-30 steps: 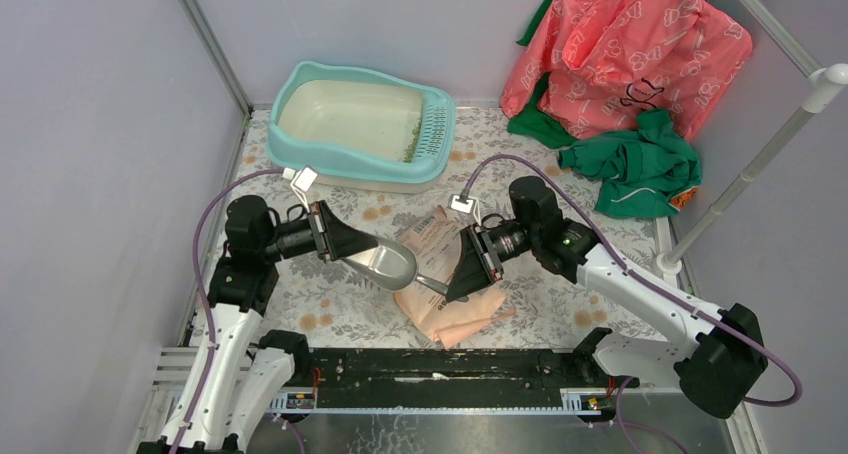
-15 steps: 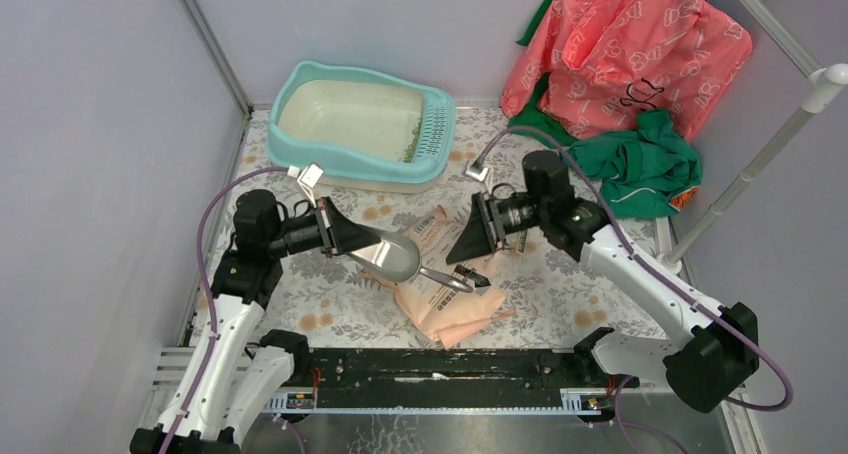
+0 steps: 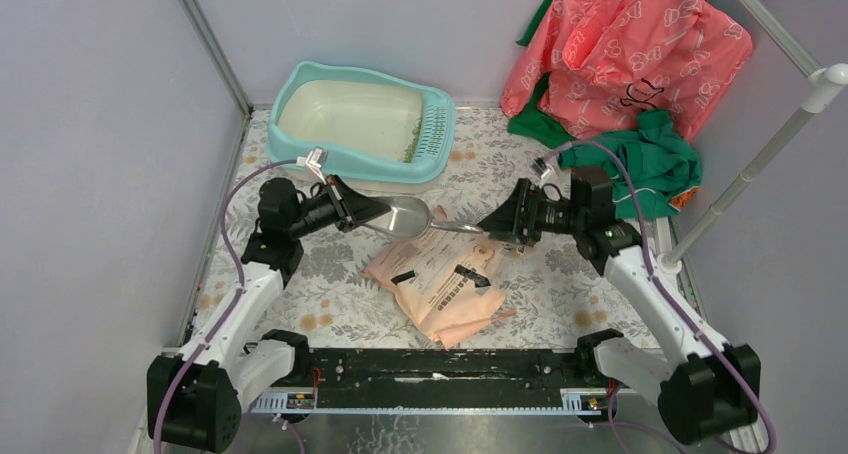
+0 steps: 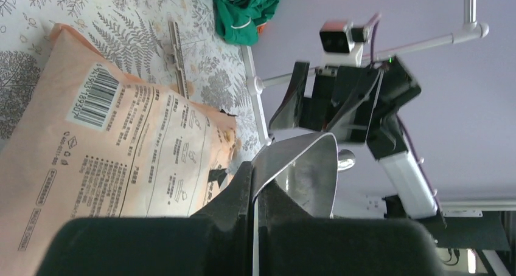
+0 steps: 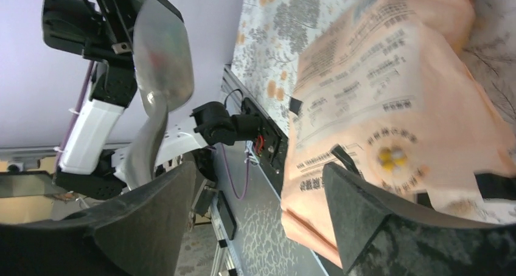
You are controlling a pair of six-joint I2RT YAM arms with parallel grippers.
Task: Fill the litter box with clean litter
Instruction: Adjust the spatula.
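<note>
**Litter box sits at the back of the table as a scoop hangs between two arms**

The litter box (image 3: 340,162) stands at the far left of the table, close against the back wall. Its long axis runs left to right, and the right end slants a little nearer the arms. The grille ledge (image 3: 436,124) forms that right-hand end and points toward a pink garment (image 3: 620,44) heaped in the far right corner. A thin scatter of clean litter (image 3: 411,146) lies in the cream basin along the foot of the grille.

Just in front of the box, a metal scoop (image 3: 402,217) is held above the floral mat (image 3: 320,284). Its long axis also lies left to right, with the bowl to the left and the slim handle reaching right. The left gripper (image 3: 378,214) is clamped tight on the bowl's thin rim, and the left wrist view shows the metal edge pinched between its fingers. The right gripper (image 3: 488,226) faces it from the opposite side with its jaws spread wide. The tip of the handle is just at its fingertips, but whether it touches them cannot be told.

Under the scoop, a peach paper bag (image 3: 445,289) lies flat on the mat between the two arms, printed side up. A green cloth (image 3: 640,164) is crumpled at the right edge of the mat, just in front of the pink garment.
</note>
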